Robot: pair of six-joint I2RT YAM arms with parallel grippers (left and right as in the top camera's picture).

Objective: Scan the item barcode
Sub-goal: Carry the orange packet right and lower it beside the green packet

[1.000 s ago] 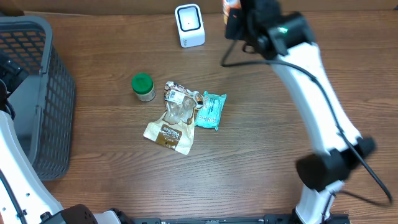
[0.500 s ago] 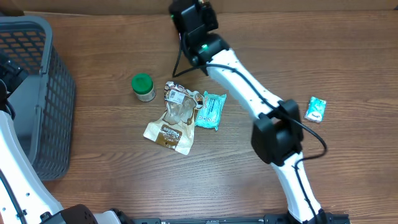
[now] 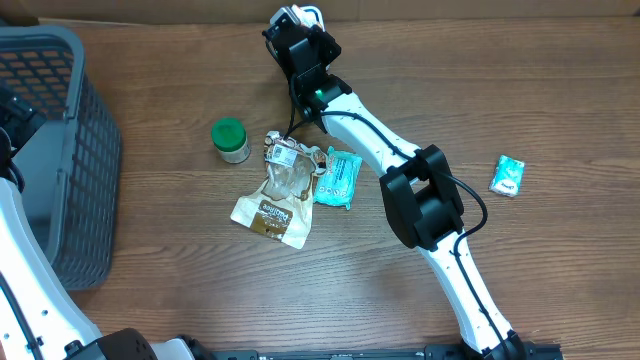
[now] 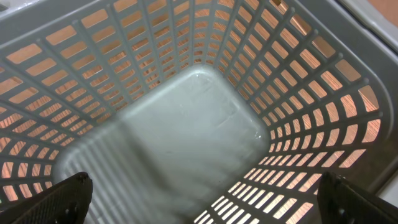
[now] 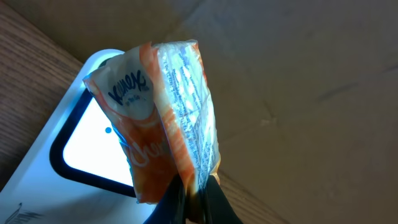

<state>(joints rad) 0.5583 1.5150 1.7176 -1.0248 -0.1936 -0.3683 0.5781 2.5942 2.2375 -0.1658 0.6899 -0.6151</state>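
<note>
The tissue pack (image 5: pixel 163 112) looked light and soft. It was a film-wrapped pocket pack that would likely crush or slip if squeezed across its flat faces. The best hold seemed to be a pinch on the bottom end seam, which left the printed faces free to show. It was orange and white, with a Kleenex logo on one face and fine print under glossy film on the other. No barcode could be made out.

The right fingers (image 5: pixel 221 205) were clamped together on its lower edge, holding it upright in the air close before the white scanner (image 5: pixel 68 106) at the far edge of the worktop (image 3: pixel 180 280). Whether the code faced the scanner's window could not be told.

Well apart, the left fingers (image 4: pixel 68 199) stood wide apart and empty above the grey basket (image 4: pixel 205 124).
</note>
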